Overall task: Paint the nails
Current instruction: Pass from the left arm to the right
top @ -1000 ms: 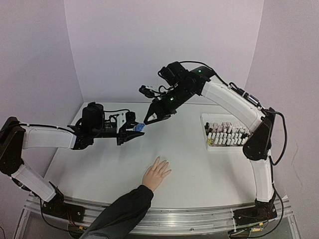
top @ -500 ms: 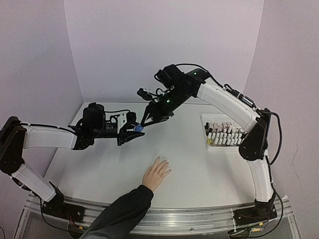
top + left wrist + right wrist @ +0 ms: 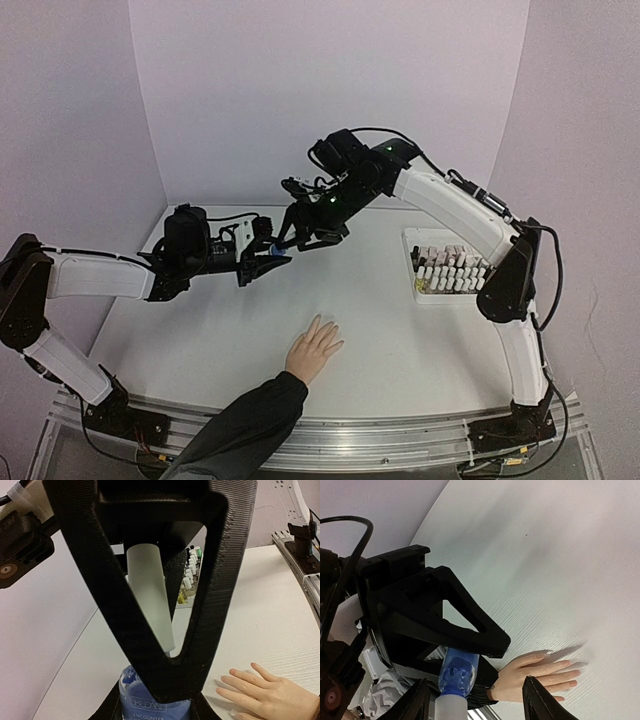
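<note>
Looks like uncapping. The left end effector [image 3: 272,258] clamps the blue polish bottle [image 3: 155,707], and the right end effector [image 3: 476,687] gapes open beside its white cap [image 3: 150,595]. The nails [image 3: 542,654] lie on the near bench [image 3: 400,330]. Next it likely needs a fresh grip on the cap.

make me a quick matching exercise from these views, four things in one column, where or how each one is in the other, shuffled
Column one:
1 blue bottle
2 hand
3 tray of small bottles
4 right gripper

Column two:
a flat on the table
b open
c held in the left gripper
d by the table's right edge

Pairs: 1-c, 2-a, 3-d, 4-b
</note>
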You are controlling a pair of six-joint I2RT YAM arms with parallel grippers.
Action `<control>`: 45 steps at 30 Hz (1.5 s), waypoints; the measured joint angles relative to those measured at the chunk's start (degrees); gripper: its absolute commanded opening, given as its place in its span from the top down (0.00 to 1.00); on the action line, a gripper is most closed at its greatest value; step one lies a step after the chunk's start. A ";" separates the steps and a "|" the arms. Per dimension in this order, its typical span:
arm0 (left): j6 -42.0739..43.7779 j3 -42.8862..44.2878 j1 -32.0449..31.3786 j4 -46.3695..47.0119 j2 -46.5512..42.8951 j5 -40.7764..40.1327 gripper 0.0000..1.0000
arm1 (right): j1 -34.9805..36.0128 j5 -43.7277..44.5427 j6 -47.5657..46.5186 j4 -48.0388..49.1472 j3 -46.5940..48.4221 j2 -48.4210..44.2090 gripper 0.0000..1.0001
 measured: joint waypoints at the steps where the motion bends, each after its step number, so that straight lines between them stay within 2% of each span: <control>1: -0.22 0.00 0.00 0.26 0.00 -0.26 1.00 | 0.00 -0.06 1.06 0.23 0.00 0.00 0.40; 5: -0.42 0.00 0.00 0.94 0.00 -1.14 1.00 | 0.10 -0.15 3.72 1.76 -0.02 0.00 0.44; 10: -0.43 0.00 0.00 0.95 0.00 -1.25 1.00 | 0.35 -0.79 6.14 4.45 -0.07 0.01 0.57; 20: -0.54 0.00 0.00 0.97 0.06 -3.11 1.00 | 0.70 -1.85 7.68 5.90 -1.52 0.04 0.57; 25: -0.79 0.00 0.00 1.00 0.38 -3.17 1.00 | 0.84 -1.87 7.94 5.97 -2.03 0.19 0.70; 34: -0.79 0.00 0.00 0.99 0.61 -3.15 1.00 | 0.91 -1.70 8.09 6.13 -1.30 1.64 0.73; 39: -0.78 0.00 -0.03 1.10 1.17 -3.27 1.00 | 0.91 -0.93 8.74 6.09 -1.23 2.24 0.82; 43: -0.39 0.00 -0.13 1.03 1.20 -4.14 1.00 | 0.89 -0.59 10.08 6.27 -1.10 2.38 1.00; 45: -0.38 0.00 -0.13 1.14 1.20 -4.23 1.00 | 0.91 -0.40 10.42 6.32 -1.07 2.38 1.00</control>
